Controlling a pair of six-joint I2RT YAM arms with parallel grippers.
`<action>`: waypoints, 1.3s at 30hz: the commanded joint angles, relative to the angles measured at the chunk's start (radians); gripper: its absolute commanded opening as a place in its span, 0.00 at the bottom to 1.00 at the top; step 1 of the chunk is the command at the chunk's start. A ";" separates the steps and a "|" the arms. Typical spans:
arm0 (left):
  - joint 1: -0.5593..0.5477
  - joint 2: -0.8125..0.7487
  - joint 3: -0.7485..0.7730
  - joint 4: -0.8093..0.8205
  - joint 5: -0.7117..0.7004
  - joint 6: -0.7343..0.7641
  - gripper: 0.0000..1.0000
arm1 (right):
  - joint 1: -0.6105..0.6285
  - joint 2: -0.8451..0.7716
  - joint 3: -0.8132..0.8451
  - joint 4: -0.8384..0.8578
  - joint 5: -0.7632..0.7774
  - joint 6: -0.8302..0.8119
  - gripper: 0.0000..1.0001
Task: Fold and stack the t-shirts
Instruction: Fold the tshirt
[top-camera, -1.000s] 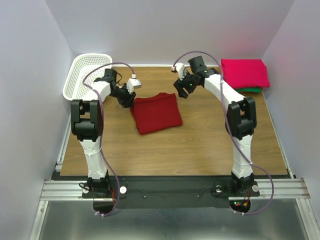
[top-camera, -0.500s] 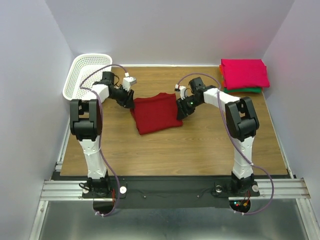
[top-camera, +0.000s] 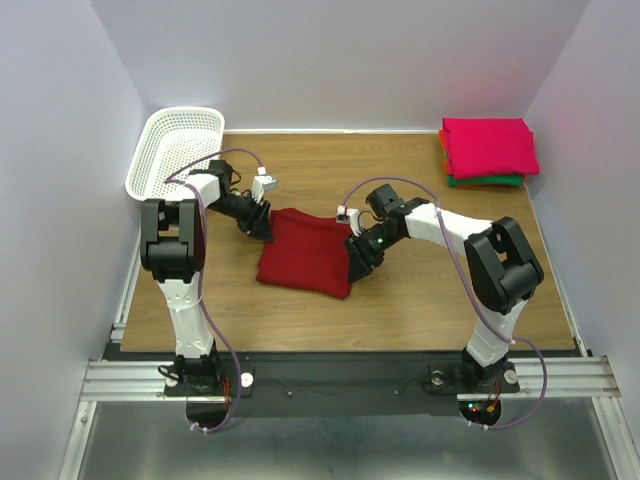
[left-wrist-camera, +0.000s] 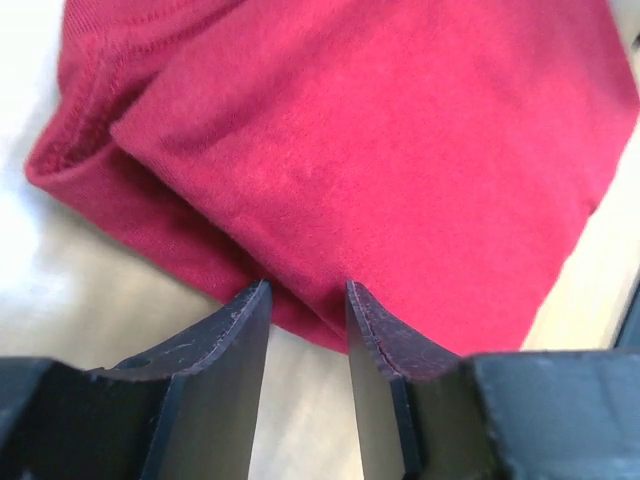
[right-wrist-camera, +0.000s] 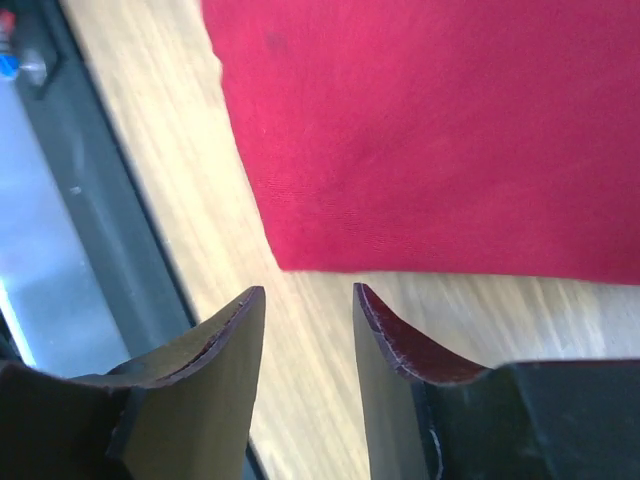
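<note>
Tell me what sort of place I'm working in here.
Likely a robot lab test cell: a wood-top table boxed in by plain pale walls, arms bolted to an aluminium rail, with folded t-shirts and a white basket as props.

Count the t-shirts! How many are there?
4: crimson t-shirt lying in the middle; pink t-shirt, orange t-shirt and green t-shirt stacked at the far right corner. Others may hide inside that stack.

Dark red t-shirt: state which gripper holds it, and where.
The right gripper holds nothing: the dark red t-shirt ends beyond its open tips. The left gripper straddles the shirt's folded edge; it is not pinched.
</note>
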 joint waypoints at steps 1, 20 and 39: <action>-0.006 -0.166 0.027 -0.202 0.031 0.246 0.50 | -0.088 -0.081 0.125 -0.085 -0.037 -0.055 0.48; -0.288 0.050 0.319 0.013 -0.110 0.335 0.59 | -0.199 0.501 0.831 0.068 -0.055 0.230 0.38; -0.306 0.013 0.190 0.002 -0.104 0.404 0.54 | -0.076 0.665 0.835 0.234 -0.145 0.387 0.31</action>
